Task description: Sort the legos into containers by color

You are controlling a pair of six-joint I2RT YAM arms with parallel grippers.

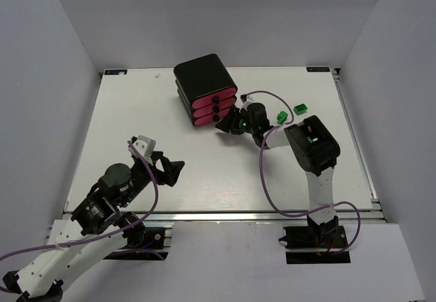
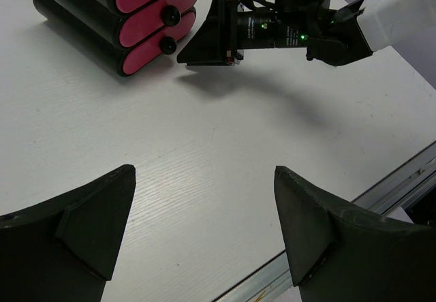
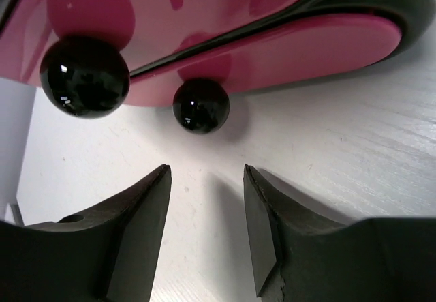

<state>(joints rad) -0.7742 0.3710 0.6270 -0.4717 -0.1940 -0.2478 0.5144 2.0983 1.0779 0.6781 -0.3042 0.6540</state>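
From the top view you get the whole layout: the black cabinet (image 1: 204, 76) sits far and centre on the desk (image 1: 136, 125), its three pink drawers (image 1: 214, 108) facing near-right and all pushed in. Only this view shows legos: a green lego (image 1: 300, 106) and a second green lego (image 1: 282, 116) lie right of the cabinet, beside the right arm, outside any drawer. Two small blue labels (image 1: 114, 72) mark the far corners of the desk, but their lettering is too small to read. Your right wrist camera gives what the others cannot: the right jaws stand partly apart with nothing between them, low over the desk, the gap lined up with the lower knob (image 3: 200, 106) just beyond, not touching it; a larger-looking knob (image 3: 85, 76) sits up and left. Your left wrist camera shows the left jaws spread wide and empty over bare desk, well apart from the cabinet, looking across at the right arm's wrist with green lights (image 2: 300, 39) glowing on it.
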